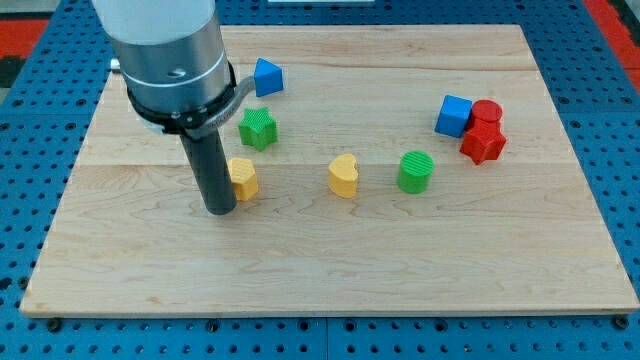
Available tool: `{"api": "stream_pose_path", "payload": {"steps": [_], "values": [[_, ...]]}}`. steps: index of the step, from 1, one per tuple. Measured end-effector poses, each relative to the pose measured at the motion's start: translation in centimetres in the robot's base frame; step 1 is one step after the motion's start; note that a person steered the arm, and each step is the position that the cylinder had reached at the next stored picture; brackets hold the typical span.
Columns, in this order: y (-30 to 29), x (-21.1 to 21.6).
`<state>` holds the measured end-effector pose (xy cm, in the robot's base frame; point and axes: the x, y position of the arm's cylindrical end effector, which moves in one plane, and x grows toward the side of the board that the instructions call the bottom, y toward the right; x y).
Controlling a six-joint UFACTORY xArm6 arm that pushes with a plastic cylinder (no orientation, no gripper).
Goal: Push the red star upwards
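The red star (483,143) lies at the view's right, touching a red cylinder (487,113) just above it and close to a blue cube (453,115). My tip (220,209) rests on the board at the view's left, touching or almost touching the left side of a yellow block (243,178). The tip is far left of the red star.
A green star (258,128) and a blue triangular block (266,76) lie above the yellow block. A yellow heart (343,176) and a green cylinder (415,171) sit mid-board. The wooden board (330,270) lies on a blue perforated table.
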<state>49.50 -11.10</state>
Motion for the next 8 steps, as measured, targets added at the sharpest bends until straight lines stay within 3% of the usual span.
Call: {"api": "stream_pose_path", "payload": {"steps": [4, 5, 6, 7, 8], "values": [[-5.0, -1.6], [1.0, 2.0], [12.1, 2.3], [24.2, 0.6], [29.9, -1.6]]}}
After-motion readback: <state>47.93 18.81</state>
